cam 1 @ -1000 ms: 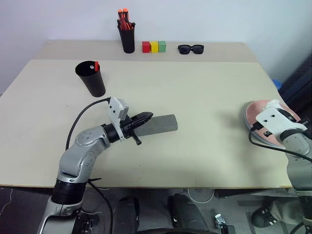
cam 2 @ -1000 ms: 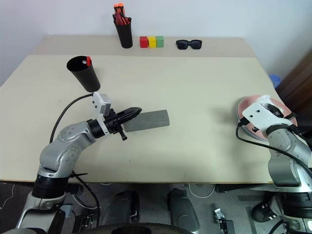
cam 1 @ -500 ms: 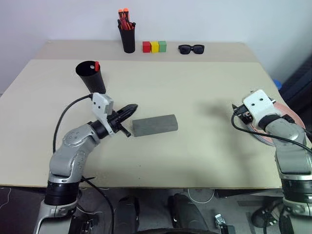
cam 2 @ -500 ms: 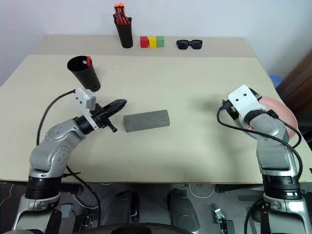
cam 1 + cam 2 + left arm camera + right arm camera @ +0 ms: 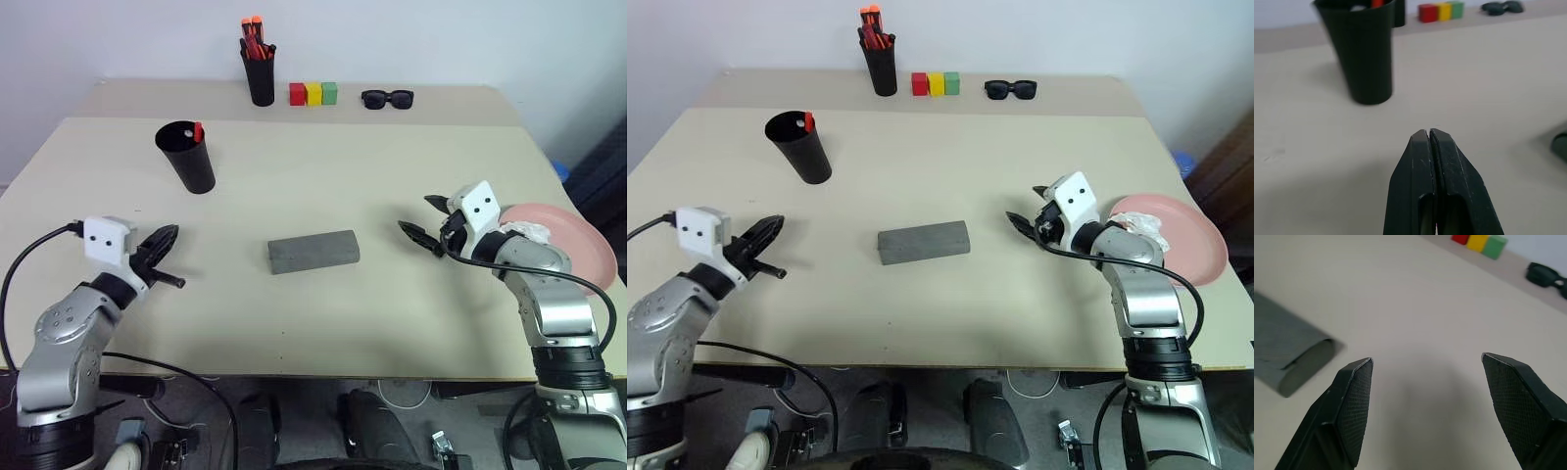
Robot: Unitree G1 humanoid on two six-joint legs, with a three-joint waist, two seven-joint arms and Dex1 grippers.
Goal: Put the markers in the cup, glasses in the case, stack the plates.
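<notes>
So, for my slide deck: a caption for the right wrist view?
Open right gripper above the table, grey case lying closed beyond one finger.

Pen holder [image 5: 260, 78]; blocks [image 5: 313, 94]; sunglasses [image 5: 387, 98]

Behind our black, tapered fingers [image 5: 1354, 401], textured on their inner pads, we see white wrist camera blocks [image 5: 108, 239], silver-grey arm shells and looping black cables.
</notes>
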